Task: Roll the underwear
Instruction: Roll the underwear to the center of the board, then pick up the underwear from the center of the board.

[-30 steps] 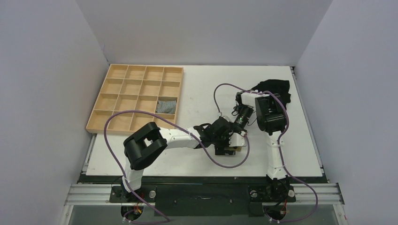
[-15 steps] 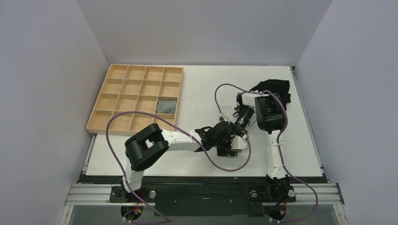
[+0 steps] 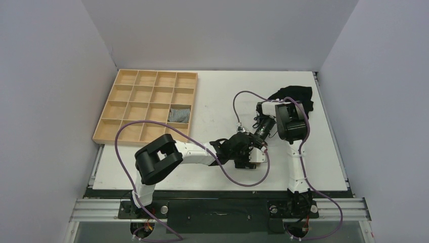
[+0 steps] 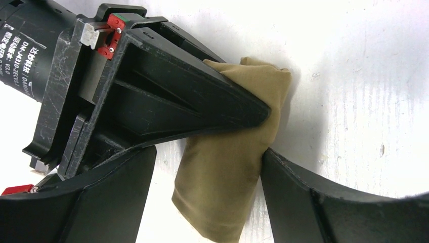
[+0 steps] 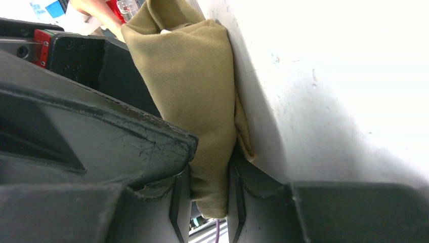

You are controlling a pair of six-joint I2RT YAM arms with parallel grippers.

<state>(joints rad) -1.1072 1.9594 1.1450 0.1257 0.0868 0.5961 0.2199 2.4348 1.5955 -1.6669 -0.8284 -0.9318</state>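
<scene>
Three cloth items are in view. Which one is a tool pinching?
The olive-khaki underwear, pinched in the right tool; the black garment lies apart, the striped roll sits in the tray.

Two arms: the left arm (image 3: 195,152) and the right arm (image 3: 288,124). Two grippers: the left gripper (image 4: 217,202) and the right gripper (image 5: 207,197). One olive underwear (image 5: 187,76), one black garment (image 3: 298,93), one striped cloth roll (image 3: 179,114). One wooden tray (image 3: 136,93) of sixteen compartments, four by four. One table (image 3: 217,91)
</scene>
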